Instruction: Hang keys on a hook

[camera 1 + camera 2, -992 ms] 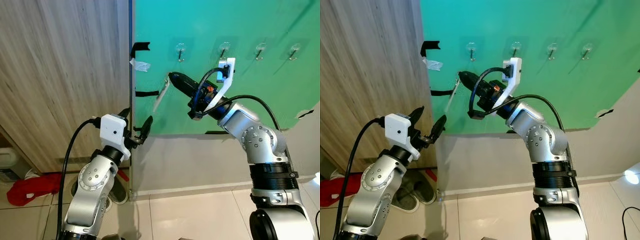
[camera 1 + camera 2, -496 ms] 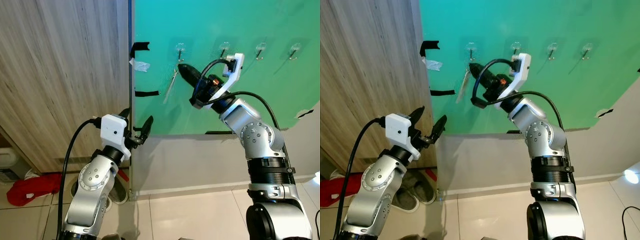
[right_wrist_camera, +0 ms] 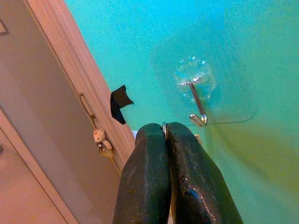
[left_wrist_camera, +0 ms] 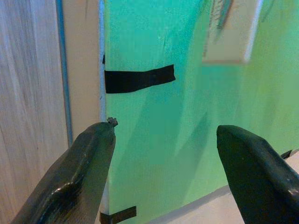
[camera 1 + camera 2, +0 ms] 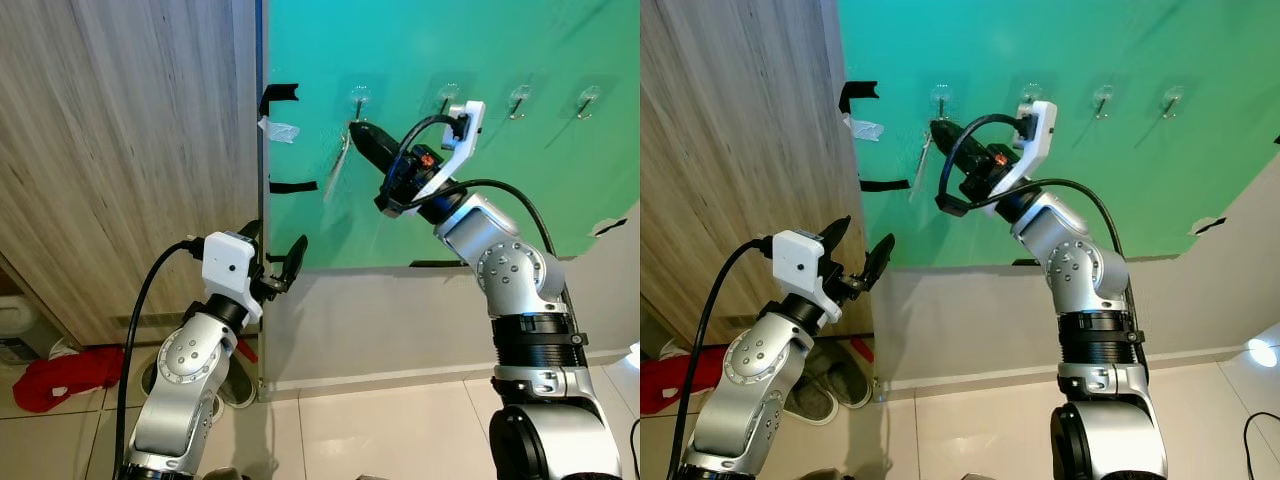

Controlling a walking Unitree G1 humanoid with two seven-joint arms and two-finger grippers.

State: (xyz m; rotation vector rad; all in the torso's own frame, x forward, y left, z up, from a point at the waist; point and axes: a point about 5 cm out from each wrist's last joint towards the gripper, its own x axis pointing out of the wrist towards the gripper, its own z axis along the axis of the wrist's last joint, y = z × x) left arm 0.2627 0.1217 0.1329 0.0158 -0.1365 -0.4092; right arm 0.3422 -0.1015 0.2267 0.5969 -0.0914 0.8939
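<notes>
A row of clear stick-on hooks sits high on the green board (image 5: 450, 200). My right gripper (image 5: 355, 131) is raised just below and beside the leftmost hook (image 5: 360, 100), shut on a thin metal key ring (image 3: 164, 126). The keys (image 5: 338, 165) dangle as a pale strip below the fingertips, against the board. In the right wrist view the hook (image 3: 196, 100) lies just beyond the shut fingers (image 3: 187, 177), apart from the ring. My left gripper (image 5: 273, 260) is held low by the board's left edge, open and empty, with its fingers (image 4: 84, 172) spread wide.
Three more hooks (image 5: 448, 98) run to the right along the board. Black tape strips (image 5: 280, 94) hold the board's left edge against a wooden panel (image 5: 120, 150). Slippers (image 5: 825, 390) and a red cloth (image 5: 55, 380) lie on the floor below.
My right gripper moved slightly up and right near the leftmost hook, carrying the keys, then eased slightly left. The left arm has barely moved.
</notes>
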